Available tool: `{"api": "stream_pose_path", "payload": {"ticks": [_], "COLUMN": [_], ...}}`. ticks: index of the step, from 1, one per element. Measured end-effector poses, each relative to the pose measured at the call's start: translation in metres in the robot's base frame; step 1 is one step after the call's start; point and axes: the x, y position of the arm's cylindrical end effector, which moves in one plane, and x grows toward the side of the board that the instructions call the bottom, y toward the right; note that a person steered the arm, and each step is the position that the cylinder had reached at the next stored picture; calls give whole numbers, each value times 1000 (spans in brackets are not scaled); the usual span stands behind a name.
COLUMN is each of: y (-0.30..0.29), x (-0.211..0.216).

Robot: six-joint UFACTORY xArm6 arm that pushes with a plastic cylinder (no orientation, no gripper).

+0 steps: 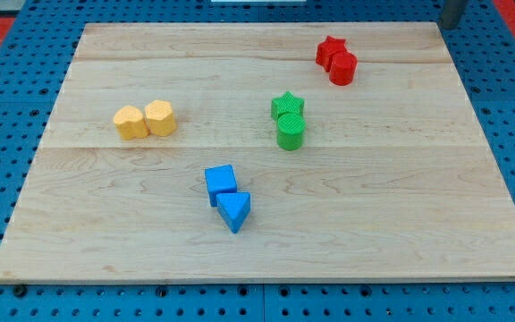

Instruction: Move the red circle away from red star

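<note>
The red circle (342, 68) sits near the board's top right, touching the red star (330, 50), which lies just up and left of it. My tip (451, 25) shows at the view's top right, at the board's far right corner, well to the right of both red blocks and apart from them.
A green star (287, 105) touches a green circle (291, 131) below it at the board's middle. A yellow heart (130, 122) and a yellow hexagon (160, 117) sit side by side at the left. A blue cube (221, 182) touches a blue triangle (234, 211) lower down. The wooden board (418, 197) lies on a blue pegboard.
</note>
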Motion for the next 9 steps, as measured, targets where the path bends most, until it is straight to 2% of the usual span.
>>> {"api": "stream_pose_path", "payload": {"ticks": [5,6,8,9], "y": [-3,-3,-103,-139], "x": [-2,13,108,143]}}
